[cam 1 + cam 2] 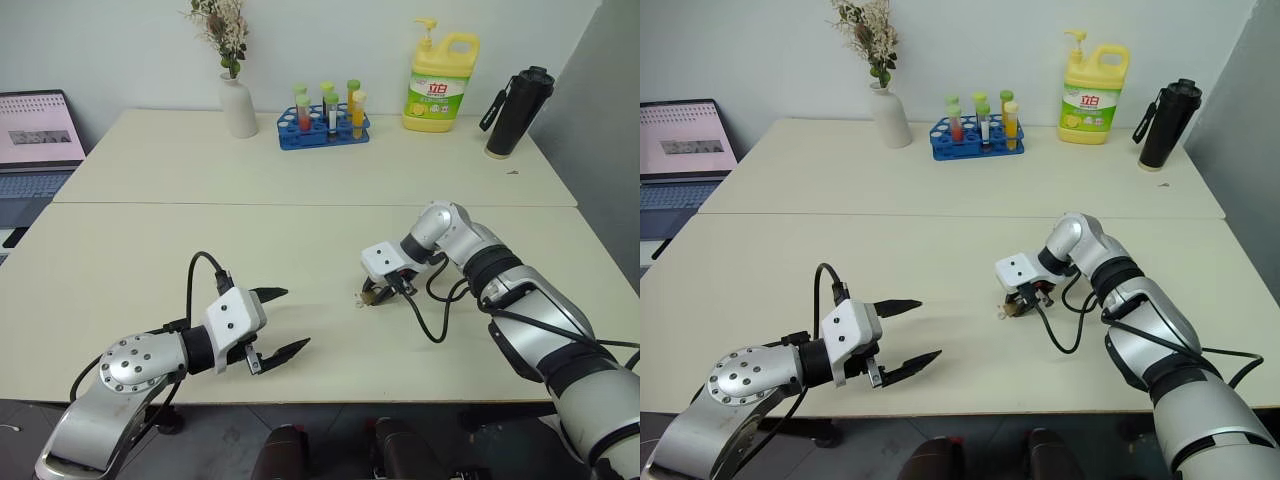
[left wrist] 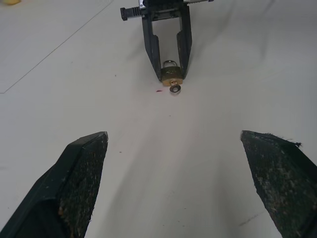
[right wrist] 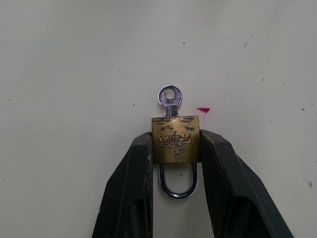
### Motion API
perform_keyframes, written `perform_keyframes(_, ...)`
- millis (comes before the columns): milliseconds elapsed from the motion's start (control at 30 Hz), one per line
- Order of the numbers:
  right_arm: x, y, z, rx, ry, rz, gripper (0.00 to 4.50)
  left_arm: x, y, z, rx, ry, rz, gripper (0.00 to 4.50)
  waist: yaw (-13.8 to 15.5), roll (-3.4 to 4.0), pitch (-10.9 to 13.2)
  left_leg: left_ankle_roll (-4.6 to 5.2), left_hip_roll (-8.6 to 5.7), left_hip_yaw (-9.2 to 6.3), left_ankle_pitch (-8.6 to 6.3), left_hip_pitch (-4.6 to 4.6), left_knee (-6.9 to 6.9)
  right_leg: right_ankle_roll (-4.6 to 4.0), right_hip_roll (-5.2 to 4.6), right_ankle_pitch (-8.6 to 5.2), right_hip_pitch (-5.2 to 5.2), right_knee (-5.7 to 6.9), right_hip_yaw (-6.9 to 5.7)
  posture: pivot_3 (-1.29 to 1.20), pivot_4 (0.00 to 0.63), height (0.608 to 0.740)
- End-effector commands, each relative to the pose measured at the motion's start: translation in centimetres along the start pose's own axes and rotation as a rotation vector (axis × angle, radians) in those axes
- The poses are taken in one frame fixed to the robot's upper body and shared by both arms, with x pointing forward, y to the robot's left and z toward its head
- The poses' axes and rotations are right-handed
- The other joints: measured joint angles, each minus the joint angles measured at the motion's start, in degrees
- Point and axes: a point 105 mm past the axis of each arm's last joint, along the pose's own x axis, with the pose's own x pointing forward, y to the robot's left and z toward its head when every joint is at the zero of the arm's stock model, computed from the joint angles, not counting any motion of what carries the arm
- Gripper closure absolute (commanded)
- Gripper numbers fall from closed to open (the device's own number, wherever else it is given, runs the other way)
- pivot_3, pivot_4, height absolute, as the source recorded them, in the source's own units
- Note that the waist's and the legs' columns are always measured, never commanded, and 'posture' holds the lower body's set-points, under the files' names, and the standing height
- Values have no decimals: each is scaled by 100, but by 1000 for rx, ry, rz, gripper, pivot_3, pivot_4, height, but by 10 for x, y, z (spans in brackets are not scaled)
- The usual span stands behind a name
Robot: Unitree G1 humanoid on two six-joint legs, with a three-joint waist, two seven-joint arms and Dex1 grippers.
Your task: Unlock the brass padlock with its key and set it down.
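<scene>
The brass padlock (image 3: 175,139) lies on the cream table, squeezed on both sides by the black fingers of my right gripper (image 3: 175,148), which is shut on it. Its silvery shackle (image 3: 178,183) sits closed between the fingers. The key (image 3: 170,99) sticks out of the lock's bottom, ring end away from the gripper. From the head, the padlock (image 1: 370,295) is a tiny golden spot under my right gripper (image 1: 378,290), right of the table's middle. My left gripper (image 1: 280,322) hovers open near the front edge, pointing toward the padlock (image 2: 172,75) and well short of it.
At the back of the table (image 1: 300,200) stand a white vase (image 1: 238,105), a blue rack of test tubes (image 1: 325,125), a yellow soap bottle (image 1: 440,85) and a black flask (image 1: 515,110). A laptop (image 1: 35,140) sits at far left. A small red mark (image 3: 203,109) lies beside the key.
</scene>
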Motion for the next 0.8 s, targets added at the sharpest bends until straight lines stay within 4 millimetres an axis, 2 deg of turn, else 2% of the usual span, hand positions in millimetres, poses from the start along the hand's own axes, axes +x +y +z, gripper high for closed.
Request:
perform_keyframes(33, -9, -1, -8, 17, 22, -59, 3568, 2, 2, 3, 23, -21, 4, 0, 5, 0, 0, 0, 0, 0, 0, 0, 0, 0, 0, 0, 0, 0, 0, 0, 150, 740)
perform_keyframes(133, -20, -1, -3, 80, -62, -135, 3568, 3, 3, 2, 23, -23, 8, 0, 28, 1, 1, 0, -1, -4, 0, -4, 1, 0, -1, 0, 0, -1, 0, 0, 150, 740)
perform_keyframes(233, -31, 11, 1, 191, -128, -207, 3568, 6, 4, 1, 22, -30, 4, 0, 42, 1, 1, 0, -3, -10, 0, -14, 1, 0, -3, 0, -3, -3, -1, 0, 150, 740)
perform_keyframes(400, -38, 31, 3, 339, -134, -333, 3568, 12, 7, 2, 30, -48, -15, 0, 31, 4, 3, 0, -4, -13, -1, -23, -3, 0, -4, 0, -11, -3, -4, 0, 150, 740)
perform_keyframes(467, -37, 36, 4, 421, -139, -387, 3568, 16, 8, 2, 36, -51, -26, 0, 11, 4, 3, 0, -2, -15, -1, -22, -3, 1, -2, 0, -10, -3, -5, 0, 150, 740)
perform_keyframes(600, -34, 28, 7, 496, -152, -510, 3568, 20, 10, 3, 38, -59, -40, 0, -16, 4, 3, 0, 0, -6, -1, -18, -2, 3, 11, -2, -12, -3, 0, 0, 150, 740)
perform_keyframes(800, -19, 26, 10, 469, -130, -586, 3568, 25, 10, 3, 48, -67, -68, 0, 17, 4, 3, 0, -1, -9, -1, -21, 0, 11, 19, -6, -11, -6, 0, 0, 150, 740)
